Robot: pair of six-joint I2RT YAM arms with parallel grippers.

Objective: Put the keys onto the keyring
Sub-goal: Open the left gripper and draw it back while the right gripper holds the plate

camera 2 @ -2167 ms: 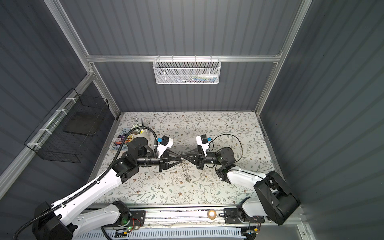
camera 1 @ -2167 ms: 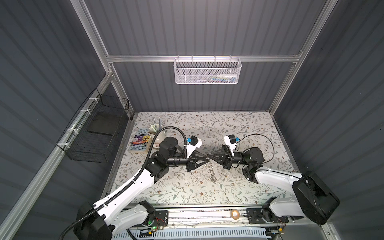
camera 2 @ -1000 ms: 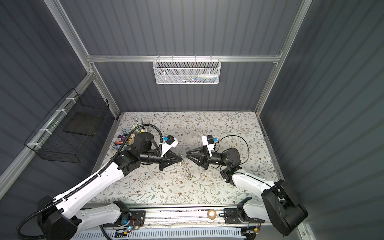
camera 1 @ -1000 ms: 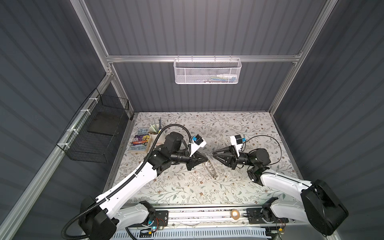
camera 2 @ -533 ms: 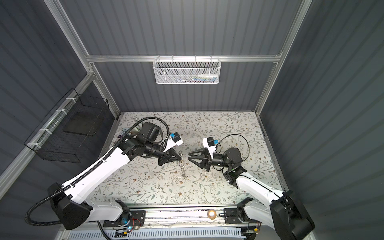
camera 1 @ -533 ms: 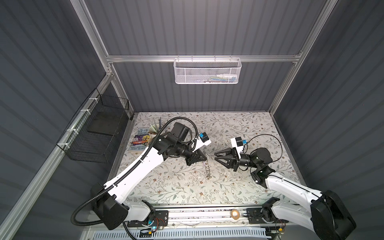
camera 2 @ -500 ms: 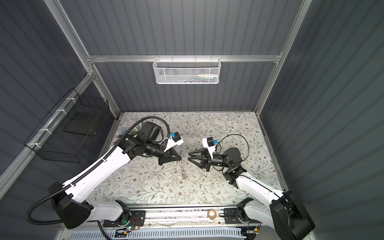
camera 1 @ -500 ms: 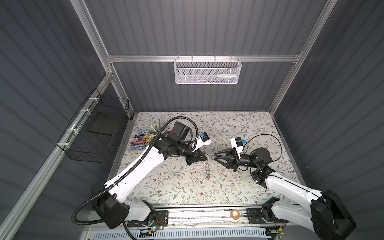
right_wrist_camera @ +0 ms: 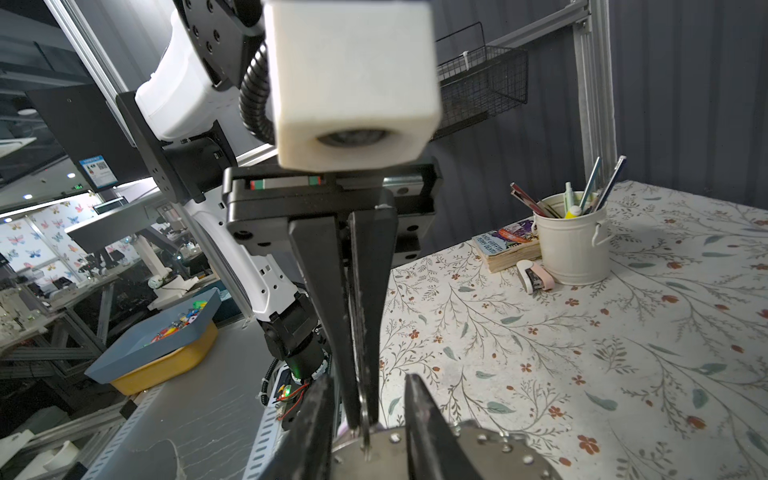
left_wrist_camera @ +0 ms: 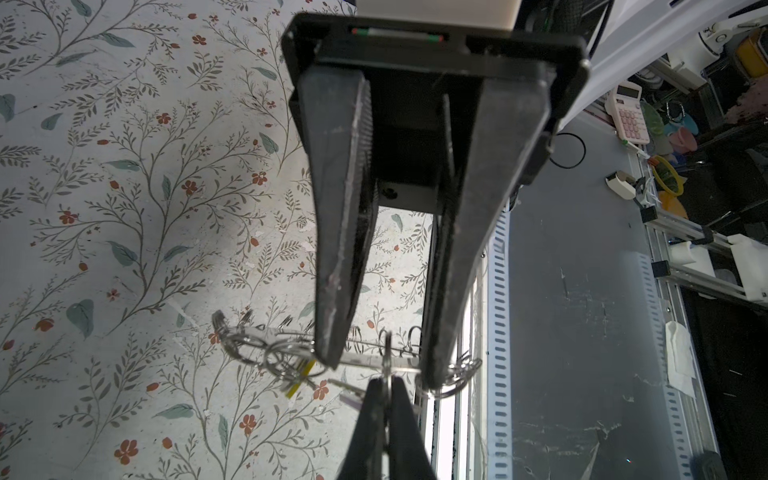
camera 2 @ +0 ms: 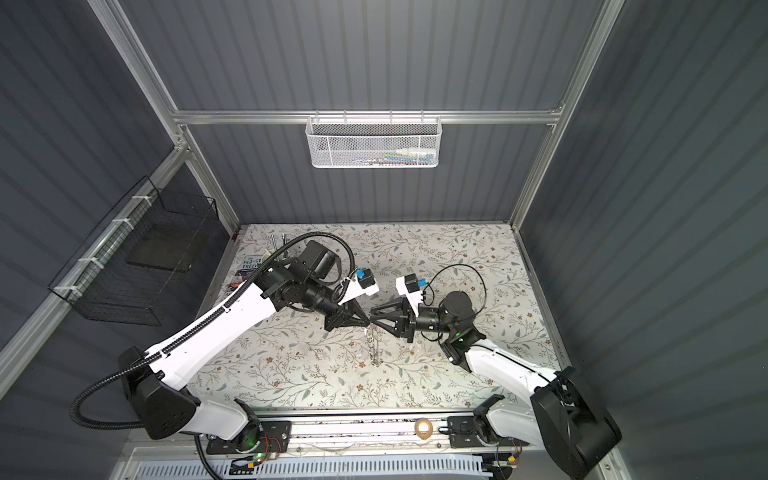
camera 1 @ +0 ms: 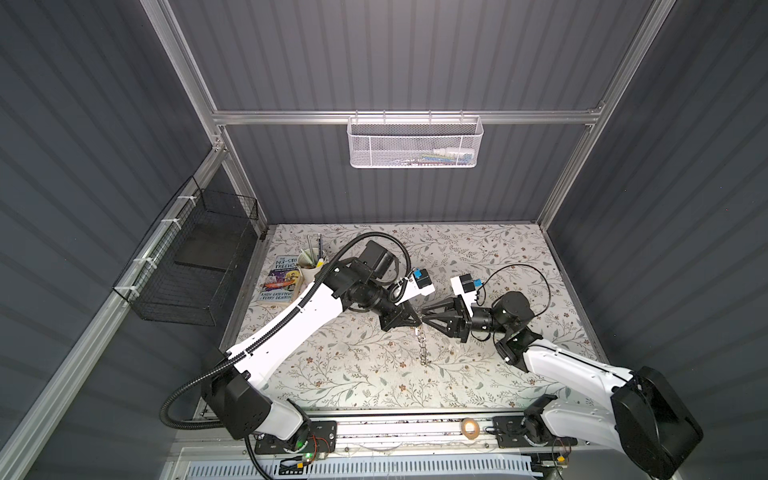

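Item: keyring [camera 1: 423, 345], grey metal, hung edge-on over the middle of the floral worktop [camera 1: 332, 376]. Left tool [left_wrist_camera: 386, 380]: was closed, pinching one wire loop on the keyring's rim. Right tool [right_wrist_camera: 368, 380]: met the left tip to tip, jaws standing apart at the keyring's flat face; whether it gripped could not be told. Keys [left_wrist_camera: 301, 380]: one yellow-tagged, one lilac-tagged, lay close beside the rim loops.
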